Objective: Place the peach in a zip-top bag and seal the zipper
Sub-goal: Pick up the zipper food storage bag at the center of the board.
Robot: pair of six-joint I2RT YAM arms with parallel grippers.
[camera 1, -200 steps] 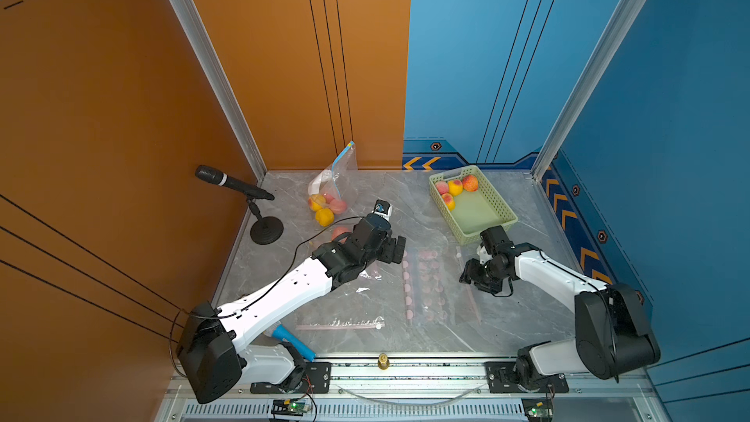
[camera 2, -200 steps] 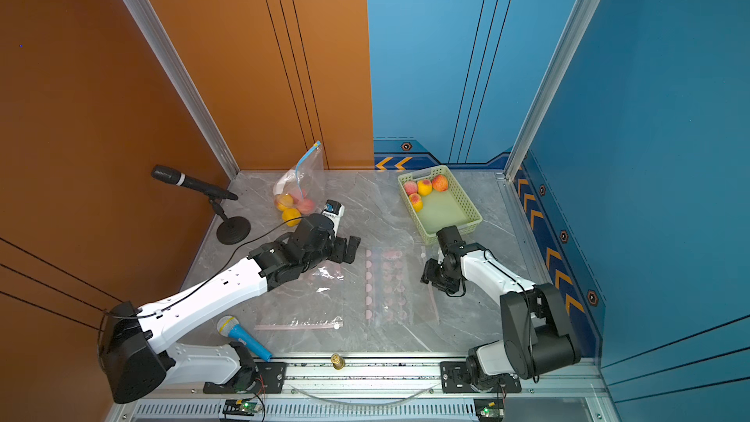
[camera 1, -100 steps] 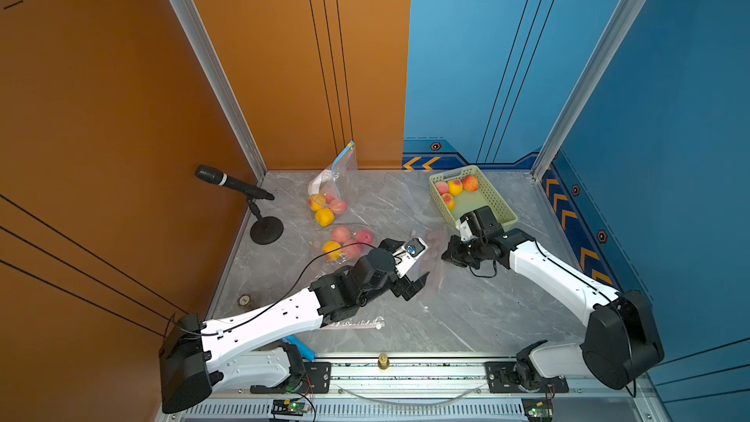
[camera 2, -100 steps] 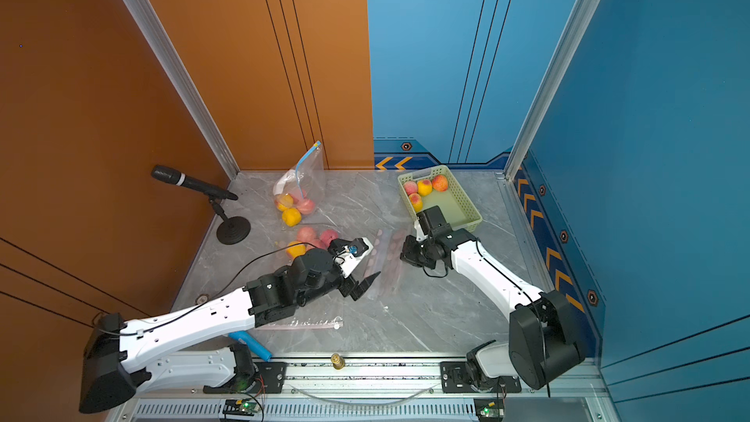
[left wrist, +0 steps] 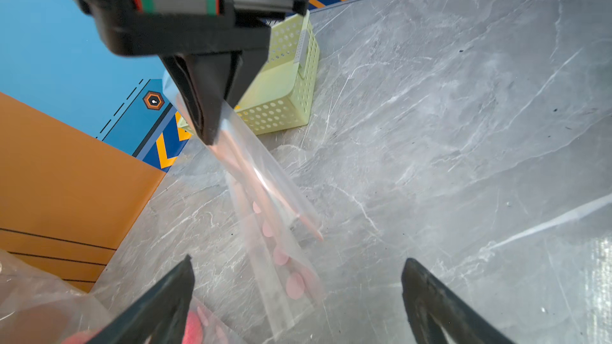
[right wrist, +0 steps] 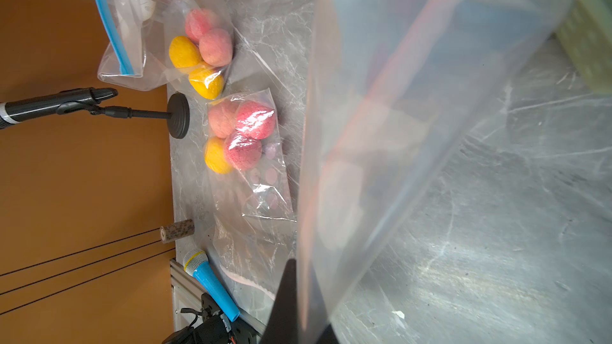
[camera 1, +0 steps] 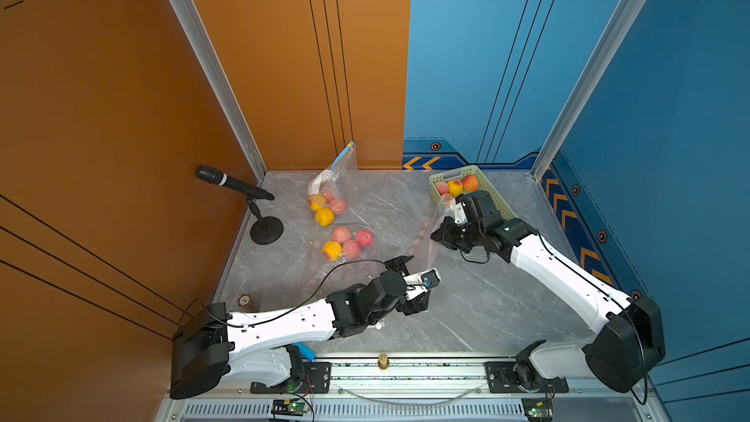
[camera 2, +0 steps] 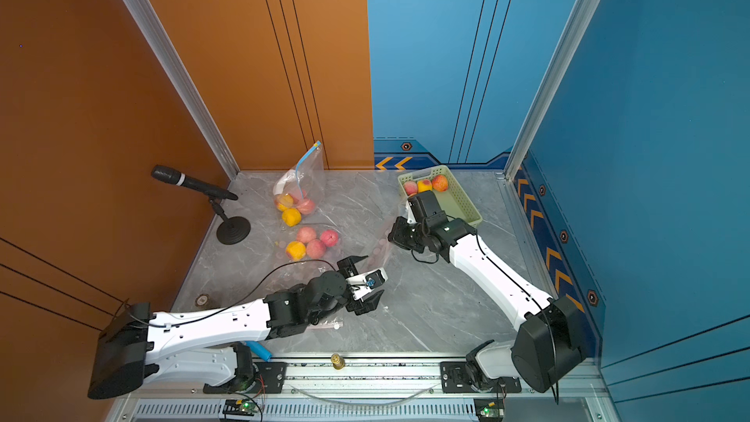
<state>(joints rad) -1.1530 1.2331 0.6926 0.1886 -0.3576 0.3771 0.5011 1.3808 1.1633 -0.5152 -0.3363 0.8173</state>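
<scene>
Lifted since a second ago, the bag (left wrist: 265,193) no longer lies flat on the bench (camera 1: 466,310). It hangs slanting from the right jaws, which are clamped tight on its top edge. Meanwhile the left jaws have swung away from the filled bags (camera 1: 345,243) and now stand wide apart, with the hanging bag's low end just ahead of them. Loose peaches (camera 1: 455,187) sit in the basket (camera 2: 456,200) right behind the right jaws. Both filled bags lie on the bench beyond the left jaws, towards the orange wall.
</scene>
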